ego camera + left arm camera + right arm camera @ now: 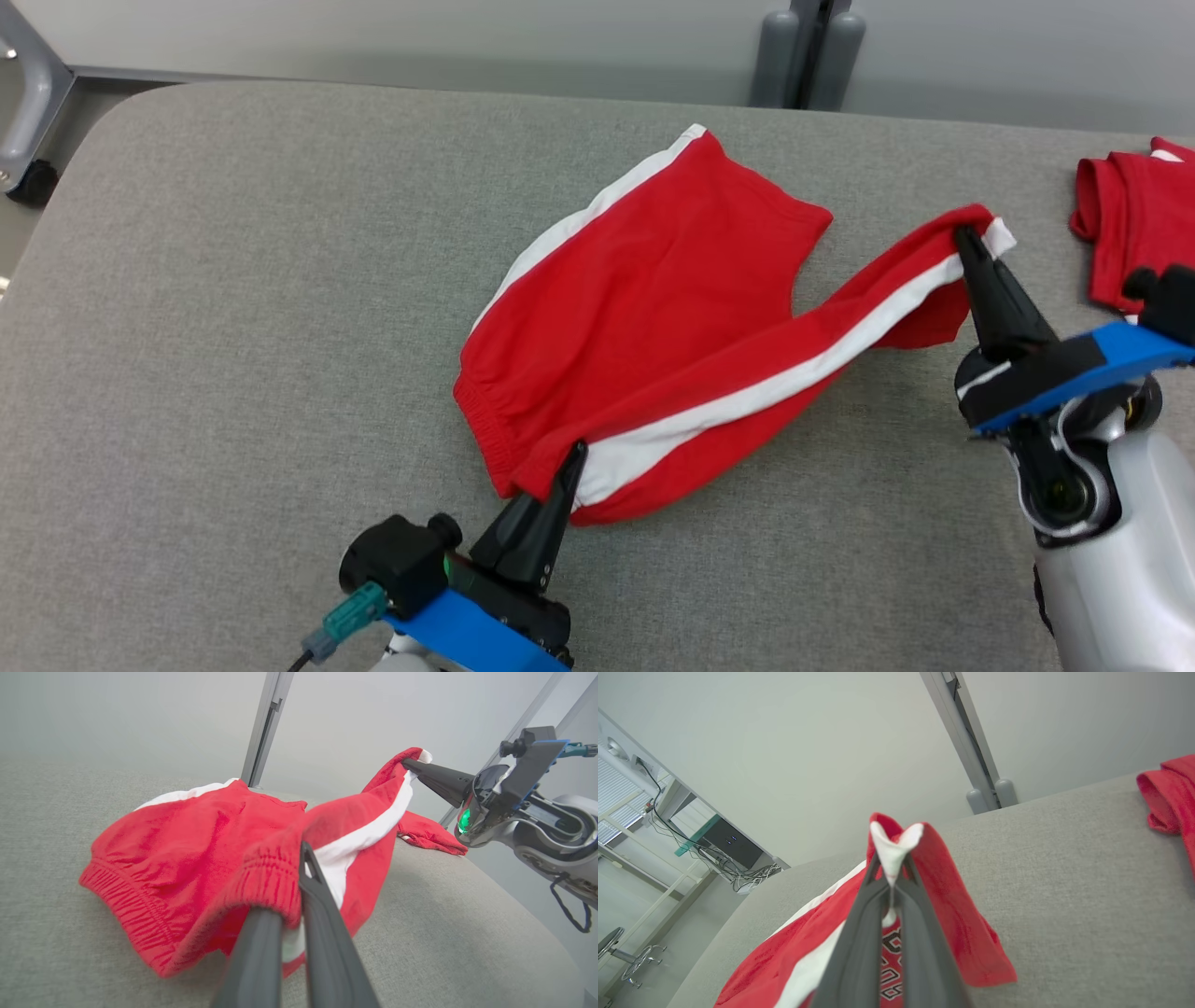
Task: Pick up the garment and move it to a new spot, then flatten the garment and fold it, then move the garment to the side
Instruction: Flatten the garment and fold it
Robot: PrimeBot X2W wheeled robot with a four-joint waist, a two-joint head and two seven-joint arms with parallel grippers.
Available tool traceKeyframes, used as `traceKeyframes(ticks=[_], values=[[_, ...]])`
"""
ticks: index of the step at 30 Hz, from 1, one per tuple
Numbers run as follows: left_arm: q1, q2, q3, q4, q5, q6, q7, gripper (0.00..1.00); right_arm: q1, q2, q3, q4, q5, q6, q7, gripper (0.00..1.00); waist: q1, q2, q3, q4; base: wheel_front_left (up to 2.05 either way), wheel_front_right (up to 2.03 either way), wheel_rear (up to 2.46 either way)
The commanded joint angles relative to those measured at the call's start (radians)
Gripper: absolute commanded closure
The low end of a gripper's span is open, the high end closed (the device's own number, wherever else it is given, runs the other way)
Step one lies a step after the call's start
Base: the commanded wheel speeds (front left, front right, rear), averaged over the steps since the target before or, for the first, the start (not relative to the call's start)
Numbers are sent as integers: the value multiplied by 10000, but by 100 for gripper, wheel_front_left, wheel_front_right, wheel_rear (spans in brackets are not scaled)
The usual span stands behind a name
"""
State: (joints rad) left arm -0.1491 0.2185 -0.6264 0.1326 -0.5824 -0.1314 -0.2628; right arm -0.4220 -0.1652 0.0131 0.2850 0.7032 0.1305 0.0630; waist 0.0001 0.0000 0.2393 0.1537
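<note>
The garment [644, 308] is a pair of red shorts with white side stripes, lying on the grey table [233, 280]. My left gripper [571, 459] is shut on the elastic waistband at the garment's near edge. In the left wrist view the waistband of the garment [187, 858] bunches over my left gripper [299, 858]. My right gripper [963, 235] is shut on a leg hem by the white stripe, lifted off the table. The right wrist view has my right gripper [891, 868] pinching the garment [934, 896] at its white hem. One leg stretches between both grippers.
A second red garment [1125, 219] lies at the table's far right edge, close to my right arm; it is also in the right wrist view [1169, 793]. A grey post [808, 51] stands behind the table. Bare table surface spreads to the left.
</note>
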Motion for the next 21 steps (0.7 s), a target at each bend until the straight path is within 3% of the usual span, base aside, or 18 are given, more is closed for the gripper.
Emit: traceKeyframes(ticks=[1,13,21], values=[[-325,13,57,23,-20,17,-23,100,-492,11,7,245,-184,5,51,100,-1,0,208,192,0,0,0],[-2407,-289,781,606,-350,17,-24,100,-4584,-92,417,3688,-1533,5,237,100,-1,0,1600,1099,0,0,0],[-3219,-562,901,1229,-293,17,-24,100,-6805,230,1023,6172,-2448,5,-153,100,-1,0,2268,1463,0,0,0]])
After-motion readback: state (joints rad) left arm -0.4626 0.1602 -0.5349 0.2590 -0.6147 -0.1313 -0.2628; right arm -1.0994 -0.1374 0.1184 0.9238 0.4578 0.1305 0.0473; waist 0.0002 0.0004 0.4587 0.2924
